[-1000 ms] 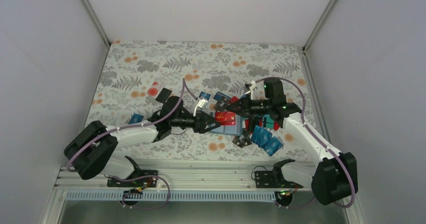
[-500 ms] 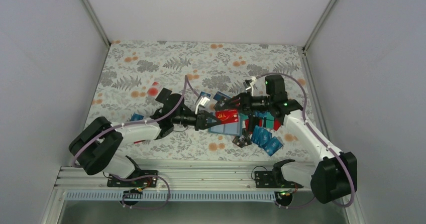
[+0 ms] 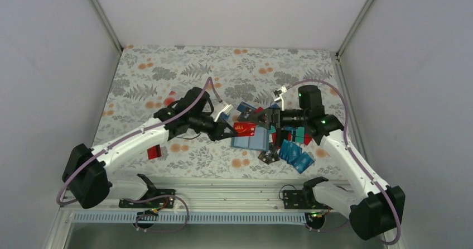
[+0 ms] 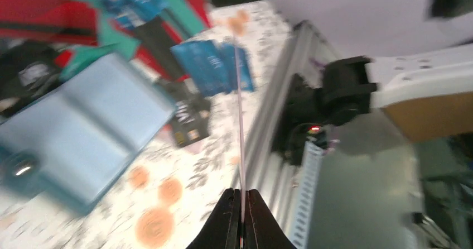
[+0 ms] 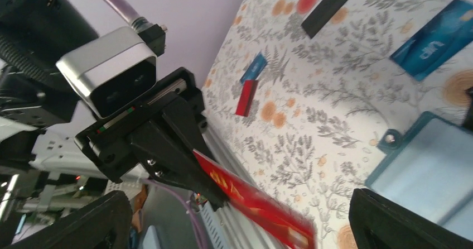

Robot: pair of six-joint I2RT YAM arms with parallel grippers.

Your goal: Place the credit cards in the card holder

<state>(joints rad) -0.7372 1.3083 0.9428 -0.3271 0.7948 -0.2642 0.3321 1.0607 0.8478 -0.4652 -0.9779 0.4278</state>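
Our left end effector (image 4: 241,204) pinches a red card (image 5: 245,196) near the card holder (image 4: 83,126); the right end effector (image 3: 266,118) gapes wide. Next we should slot it in.

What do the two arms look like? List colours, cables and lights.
The left arm and right arm have white links and black joints. A lilac cable runs along each. The left end effector and right end effector are black, with two tapered fingers. Green lights glow on the right arm; a silver camera sits on the left wrist.
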